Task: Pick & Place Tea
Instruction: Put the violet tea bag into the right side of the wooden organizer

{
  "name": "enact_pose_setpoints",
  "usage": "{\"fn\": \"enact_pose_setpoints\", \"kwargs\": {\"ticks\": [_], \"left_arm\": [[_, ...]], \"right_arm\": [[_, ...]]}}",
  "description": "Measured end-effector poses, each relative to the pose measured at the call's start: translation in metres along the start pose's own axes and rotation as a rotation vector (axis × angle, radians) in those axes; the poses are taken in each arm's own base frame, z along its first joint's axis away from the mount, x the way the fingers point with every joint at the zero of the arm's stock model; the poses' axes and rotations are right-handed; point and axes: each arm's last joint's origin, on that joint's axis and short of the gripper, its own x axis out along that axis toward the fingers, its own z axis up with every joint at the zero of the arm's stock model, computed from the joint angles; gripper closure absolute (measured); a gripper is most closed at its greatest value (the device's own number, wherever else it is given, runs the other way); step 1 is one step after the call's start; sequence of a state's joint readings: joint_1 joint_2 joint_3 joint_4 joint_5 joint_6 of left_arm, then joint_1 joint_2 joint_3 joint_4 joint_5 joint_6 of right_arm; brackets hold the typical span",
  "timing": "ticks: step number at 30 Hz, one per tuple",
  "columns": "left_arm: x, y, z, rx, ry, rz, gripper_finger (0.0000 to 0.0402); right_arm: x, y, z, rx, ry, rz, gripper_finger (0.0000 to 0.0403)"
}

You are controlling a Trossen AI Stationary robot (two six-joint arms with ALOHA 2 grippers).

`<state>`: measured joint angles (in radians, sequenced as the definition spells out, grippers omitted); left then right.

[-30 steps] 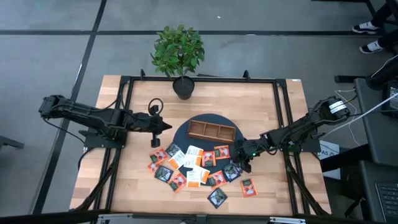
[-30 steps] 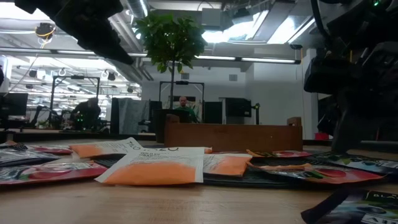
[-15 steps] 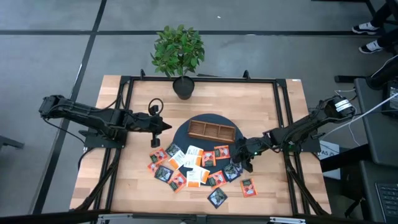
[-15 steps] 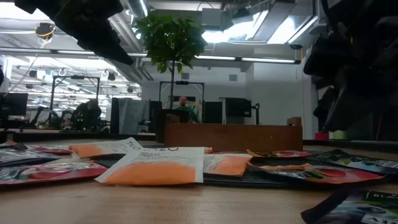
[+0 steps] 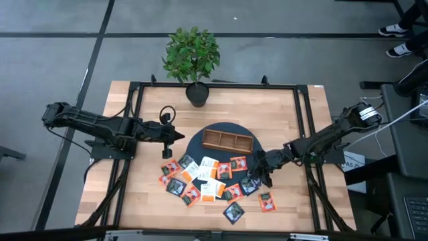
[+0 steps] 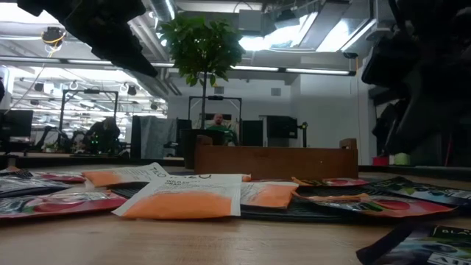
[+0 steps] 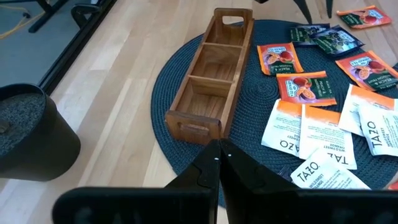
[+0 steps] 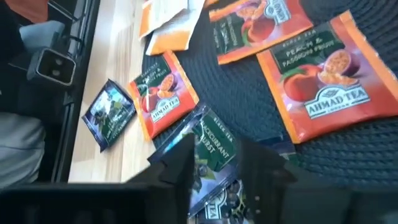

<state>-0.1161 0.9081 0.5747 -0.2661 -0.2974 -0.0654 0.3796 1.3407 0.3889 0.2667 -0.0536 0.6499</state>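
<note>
Right gripper (image 8: 214, 155): parted, low over dark sachet (image 8: 208, 149) at mat edge, grasping nothing | left gripper (image 7: 219, 163): closed, empty, near wooden tray (image 7: 211, 78) | tea sachets (image 5: 210, 177): scattered across mat, counter (image 5: 134, 187)

A: The dark green sachet (image 8: 214, 163) is partly covered by the right gripper (image 8: 214, 160) in its wrist view.

B: And in the low view, a dark sachet (image 6: 430, 246) runs off the picture's corner.

The tea sachets (image 5: 209, 179) were orange, white and dark green-black. The wooden tray (image 5: 228, 140) was brown, on a dark blue-grey woven mat (image 7: 261, 168).
</note>
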Motion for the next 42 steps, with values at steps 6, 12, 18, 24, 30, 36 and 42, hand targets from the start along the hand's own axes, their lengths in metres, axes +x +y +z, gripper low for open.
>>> {"fn": "enact_pose_setpoints", "kwargs": {"ticks": [6,12,18,24,30,36,42], "left_arm": [[0.000,0.000,0.000,0.000,0.000,0.000,0.0398],[0.000,0.000,0.000,0.000,0.000,0.000,0.0398],[0.000,0.000,0.000,0.000,-0.001,-0.001,0.0398],[0.000,0.000,0.000,-0.001,-0.002,-0.001,0.0398],[0.000,0.000,0.000,-0.001,-0.001,-0.002,0.0398],[0.000,0.000,0.000,-0.001,-0.001,-0.002,0.0398],[0.000,0.000,0.000,-0.001,-0.001,-0.002,0.0398]], "right_arm": [[0.001,-0.001,-0.002,-0.002,0.018,-0.010,0.0187],[0.004,0.000,-0.006,-0.032,0.016,-0.033,0.0147],[0.016,-0.003,-0.012,-0.047,0.028,-0.064,0.0142],[0.023,-0.005,-0.014,-0.049,0.020,-0.069,0.0142],[0.028,-0.002,-0.017,-0.059,0.016,-0.053,0.0142],[0.029,-0.002,-0.018,-0.065,0.013,-0.047,0.0142],[0.030,-0.004,-0.020,-0.087,0.035,-0.083,0.0142]]}}
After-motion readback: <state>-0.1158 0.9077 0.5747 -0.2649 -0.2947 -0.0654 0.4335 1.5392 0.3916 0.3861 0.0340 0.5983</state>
